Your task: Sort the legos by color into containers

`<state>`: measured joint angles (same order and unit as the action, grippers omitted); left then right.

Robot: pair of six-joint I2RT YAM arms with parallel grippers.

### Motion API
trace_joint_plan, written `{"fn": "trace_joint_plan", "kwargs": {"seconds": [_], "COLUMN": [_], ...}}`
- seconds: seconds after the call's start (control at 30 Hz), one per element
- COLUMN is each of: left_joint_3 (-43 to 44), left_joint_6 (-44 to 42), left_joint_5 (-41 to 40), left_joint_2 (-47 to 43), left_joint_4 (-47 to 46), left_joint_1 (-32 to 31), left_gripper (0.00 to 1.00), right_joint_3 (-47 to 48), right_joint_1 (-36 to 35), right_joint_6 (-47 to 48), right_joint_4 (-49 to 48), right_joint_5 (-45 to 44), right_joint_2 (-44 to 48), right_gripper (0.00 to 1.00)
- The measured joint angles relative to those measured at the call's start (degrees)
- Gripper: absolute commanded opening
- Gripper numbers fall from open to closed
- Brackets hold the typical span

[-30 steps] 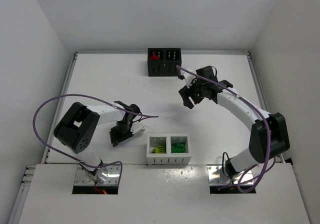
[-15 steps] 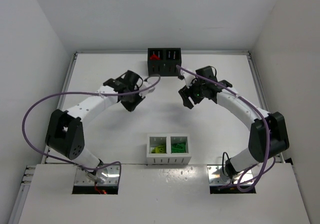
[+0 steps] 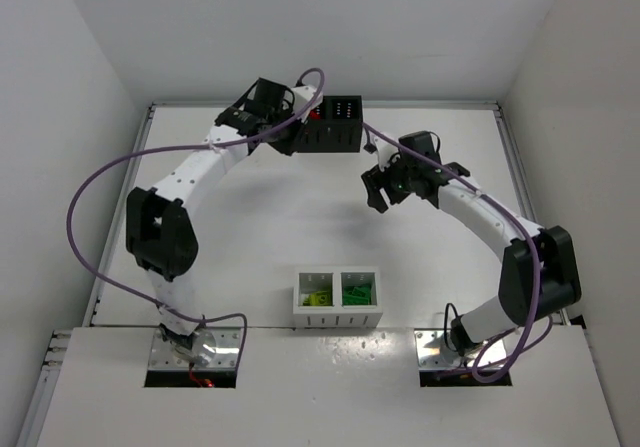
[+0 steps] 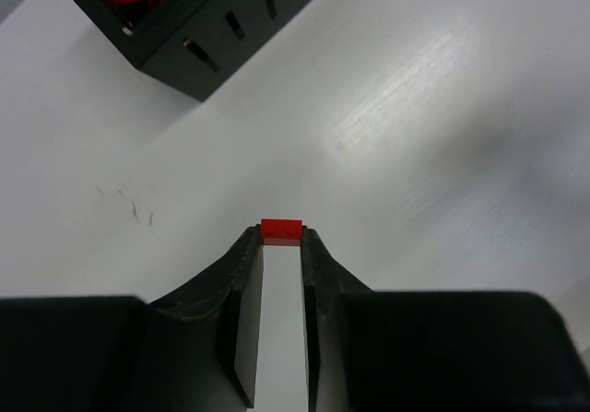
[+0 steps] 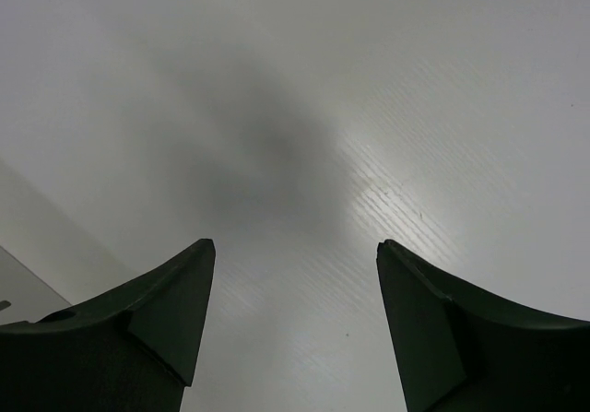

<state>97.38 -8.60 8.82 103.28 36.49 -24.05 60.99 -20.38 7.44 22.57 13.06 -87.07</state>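
left gripper [image 4: 280, 242]: clenched on a red brick [image 4: 281, 229], just short of the black box [image 4: 217, 34]
right gripper [image 5: 293, 283]: spread wide, empty
advice: centre over the compartment already holding red — release low

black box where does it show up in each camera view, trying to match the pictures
Top external: the black box sits at top centre, its left part hidden by the left arm.
Left wrist: top left corner, cut off by the frame.
Right wrist: not in it.
Shared landmark: the slots in its side wall, seen in both the top and left wrist views.
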Motion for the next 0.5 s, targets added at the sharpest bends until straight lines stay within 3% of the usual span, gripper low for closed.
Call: {"fn": "trace_joint_plan", "kwargs": {"seconds": [0.3, 0.4, 0.5], "left_joint_3": [15.17, 22.53, 24.09], "left_joint_6": [2.91, 3.43, 3.15], "left_joint_5": [2.01, 3.34, 3.91], "left_joint_2": [13.46, 18.56, 20.31], "left_joint_4": [-5.4, -7.78, -10.43], "left_joint_1": [3.91, 5.42, 6.14], "left_gripper": [0.0, 0.0, 0.0], "right_joint_3": [-5.05, -4.46, -5.09], "right_joint_1": [1.18, 1.44, 2.45], "right_joint_6": [-1.51, -1.95, -2.93], "right_joint_4": [-11.87, -14.4, -16.96], "right_joint_5": [-4.2, -5.86, -5.64], "right_joint_2": [2.25, 0.96, -0.17], "right_gripper": [0.76, 0.82, 0.87]}}
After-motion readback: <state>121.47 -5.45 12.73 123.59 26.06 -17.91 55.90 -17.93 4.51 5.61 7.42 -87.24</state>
